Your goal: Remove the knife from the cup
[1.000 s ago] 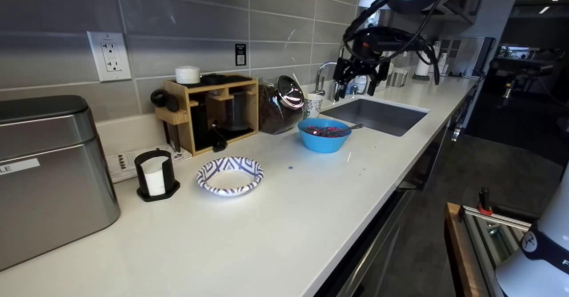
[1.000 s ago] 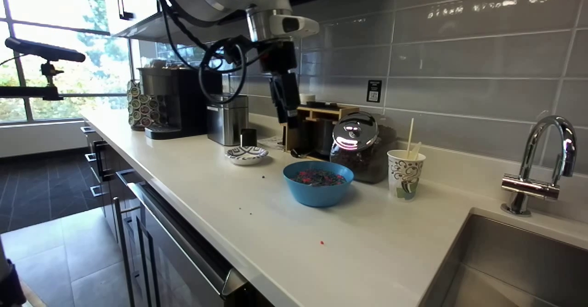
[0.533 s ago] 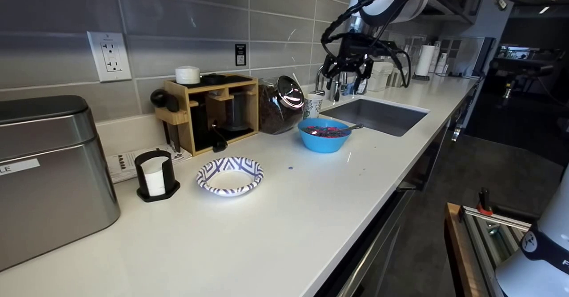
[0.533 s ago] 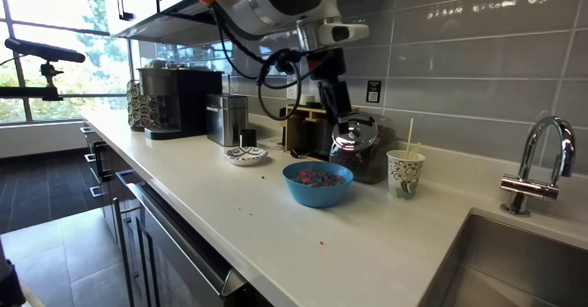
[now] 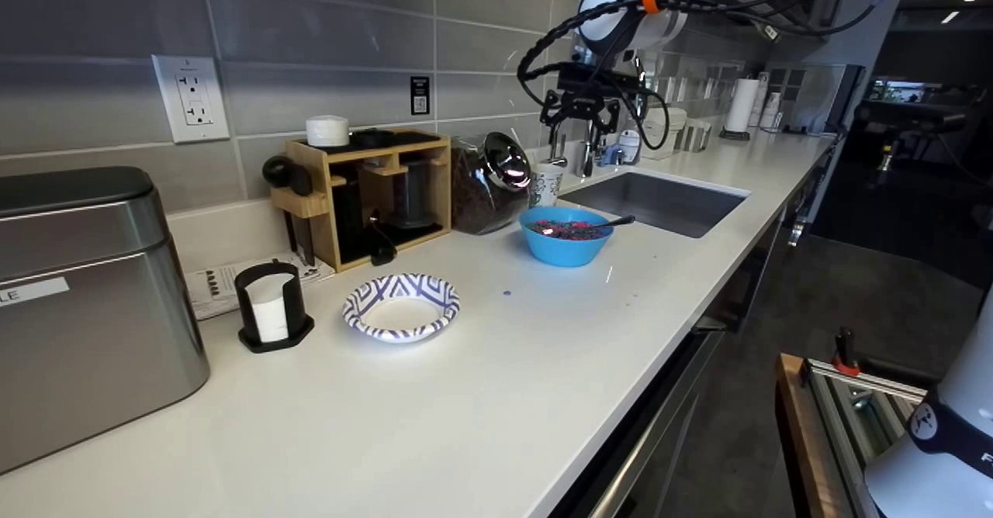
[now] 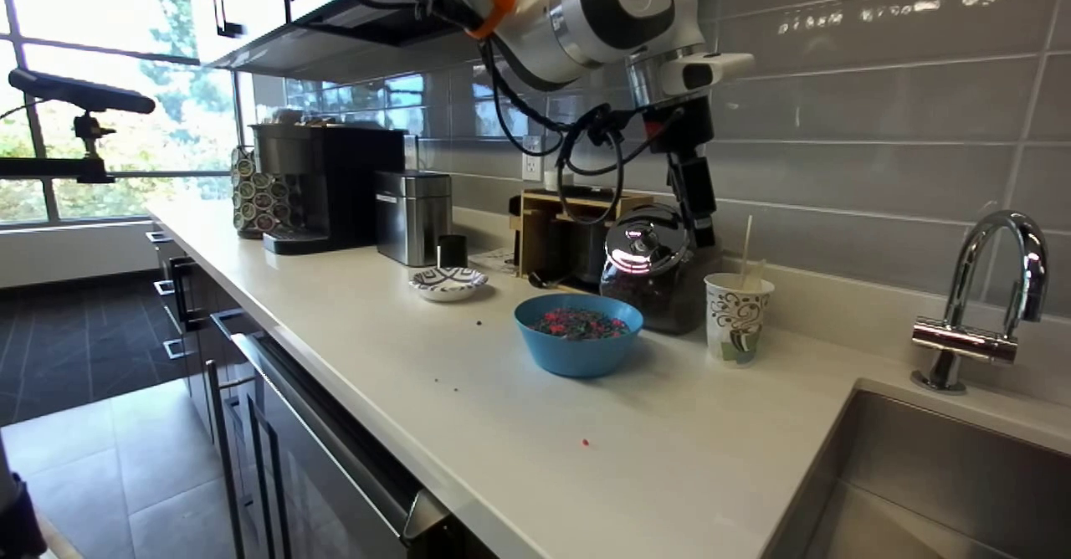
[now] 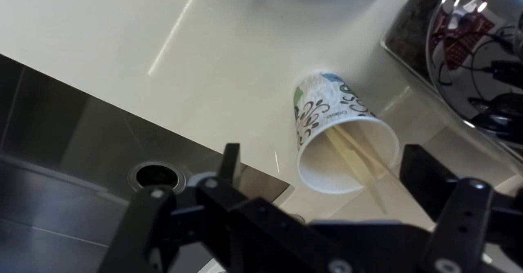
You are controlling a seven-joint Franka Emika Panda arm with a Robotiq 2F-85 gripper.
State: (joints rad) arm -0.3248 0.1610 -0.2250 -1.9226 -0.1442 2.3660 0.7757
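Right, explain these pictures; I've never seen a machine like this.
It is a robot arm ending in a two-fingered gripper. Both exterior views come from cameras standing apart from it, looking along a counter; the wrist view comes from a camera on the arm's wrist, so the gripper shows at the bottom. On the counter are a blue bowl, a patterned bowl, a wooden rack, a see-through jar with a shiny lid, and a paper cup holding a pale knife-like utensil and a thin stick. The gripper is open and holds nothing.
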